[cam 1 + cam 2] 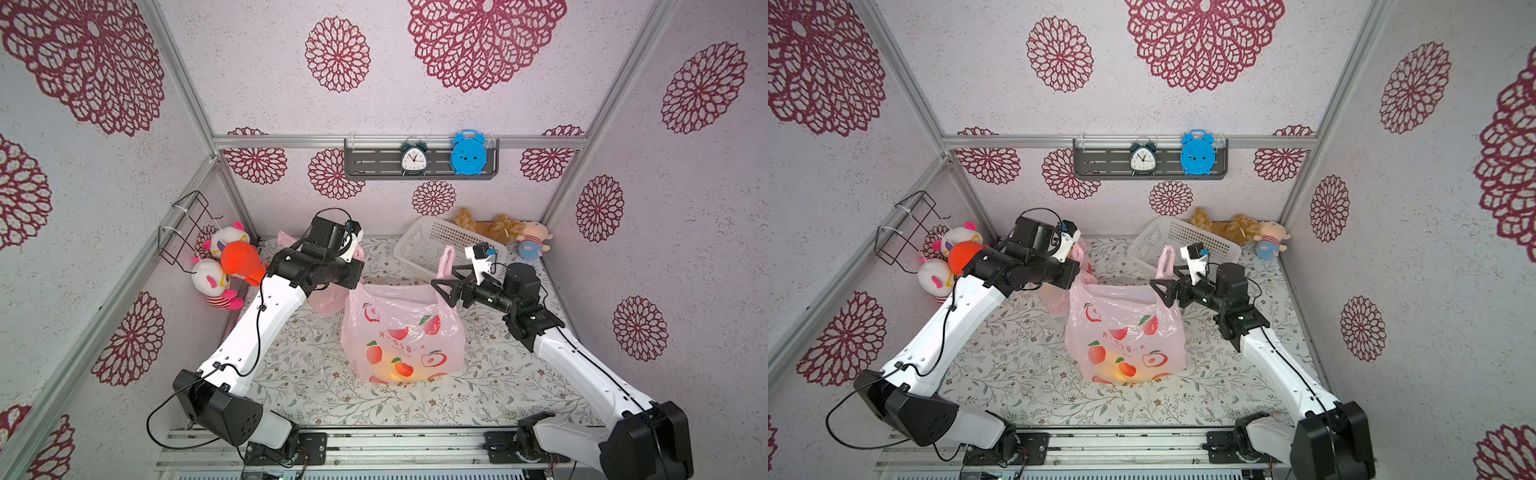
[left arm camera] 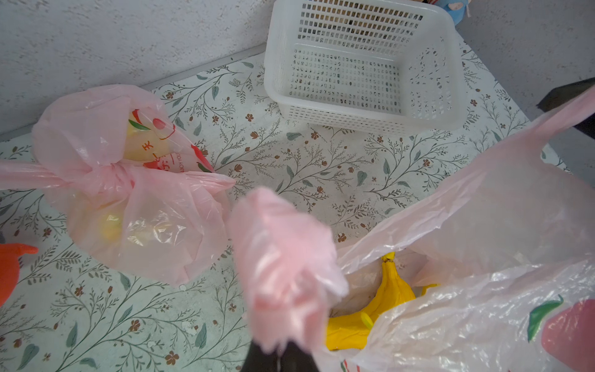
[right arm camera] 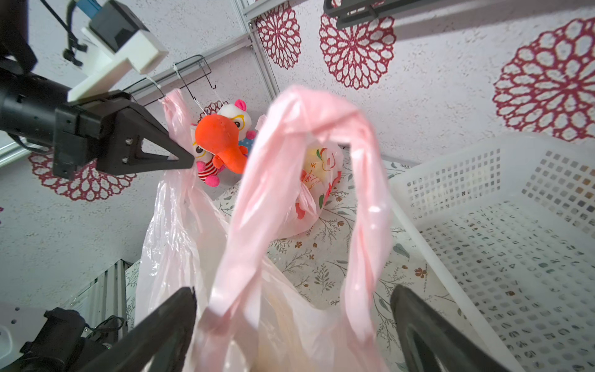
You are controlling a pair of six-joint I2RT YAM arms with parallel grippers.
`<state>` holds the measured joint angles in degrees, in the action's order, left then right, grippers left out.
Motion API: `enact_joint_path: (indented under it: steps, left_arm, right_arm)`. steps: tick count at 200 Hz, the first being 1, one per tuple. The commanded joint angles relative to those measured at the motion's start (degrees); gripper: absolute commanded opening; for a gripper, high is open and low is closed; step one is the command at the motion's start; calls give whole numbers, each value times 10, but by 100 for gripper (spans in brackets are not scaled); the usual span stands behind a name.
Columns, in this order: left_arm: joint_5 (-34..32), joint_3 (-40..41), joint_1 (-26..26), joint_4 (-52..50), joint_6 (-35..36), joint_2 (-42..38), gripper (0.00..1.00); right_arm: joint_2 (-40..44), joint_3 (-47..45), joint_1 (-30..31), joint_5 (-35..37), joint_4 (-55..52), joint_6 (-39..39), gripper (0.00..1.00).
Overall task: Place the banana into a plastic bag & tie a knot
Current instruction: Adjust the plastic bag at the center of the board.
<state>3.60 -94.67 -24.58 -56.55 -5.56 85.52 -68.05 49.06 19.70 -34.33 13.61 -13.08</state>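
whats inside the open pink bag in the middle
A yellow banana lies in the open bag, stem end showing. The bag's printed side hides its lower end and whatever else is at the bottom.

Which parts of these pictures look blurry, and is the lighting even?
Left wrist view: the pink plastic bag handle nearest the lens is smeared soft, while the white perforated plastic basket is sharp. Right wrist view: the black fingers close to the lens are blurred. Both top views: even light, no harsh glare.
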Motion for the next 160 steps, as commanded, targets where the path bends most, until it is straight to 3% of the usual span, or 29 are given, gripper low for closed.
enact_joint_path:
  steps: [1, 45, 62, 70, 87, 104, 126, 160]
  left_arm:
    - [5, -7, 4, -6, 8, 1, 0]
    - [5, -14, 4, -10, 11, 4, 0]
    - [10, -19, 3, -15, 12, 8, 0]
    - [11, -24, 4, -21, 14, 10, 0]
    - [13, -37, 3, -35, 19, 17, 0]
    - [14, -54, 2, -57, 24, 22, 0]
    - [-2, -90, -10, -105, 37, 35, 0]
    - [-66, -166, -78, -218, 80, 100, 0]
  right_arm:
    - [-7, -7, 3, -15, 42, 20, 99]
    - [5, -37, 5, -12, 68, 18, 99]
    - [1, -35, 6, 2, 60, 34, 89]
    - [-7, -26, 7, 4, 48, 45, 78]
    - [-24, -6, 6, 9, 30, 68, 28]
    - [-34, 13, 7, 26, 17, 73, 0]
    - [-50, 59, 6, 4, -24, 87, 0]
    - [-79, 111, 4, -38, -78, 119, 0]
